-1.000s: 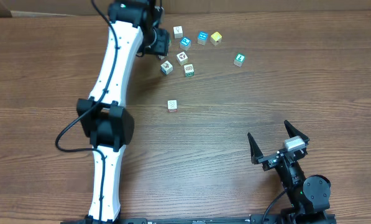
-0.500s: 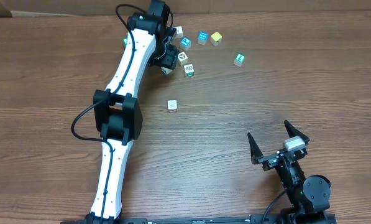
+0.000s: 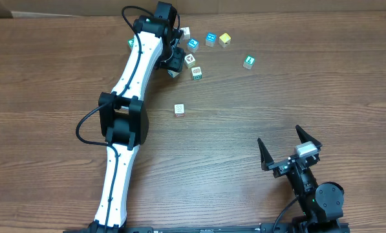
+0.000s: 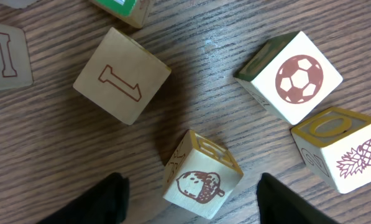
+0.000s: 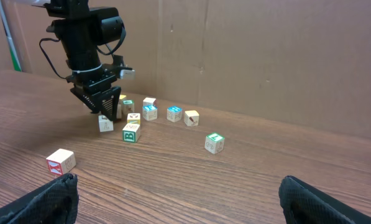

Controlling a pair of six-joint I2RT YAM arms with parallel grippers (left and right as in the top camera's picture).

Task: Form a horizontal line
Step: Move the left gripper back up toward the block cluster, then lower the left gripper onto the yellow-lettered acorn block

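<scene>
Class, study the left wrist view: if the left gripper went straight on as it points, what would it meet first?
The left gripper would probably first meet the pale wooden cube with the brown acorn picture, lying between its open jaws; the gap is unclear.

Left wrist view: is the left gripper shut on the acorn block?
No: the left gripper is open, with its fingers standing clear of the acorn block, one on each side, and a gap on both sides.
</scene>
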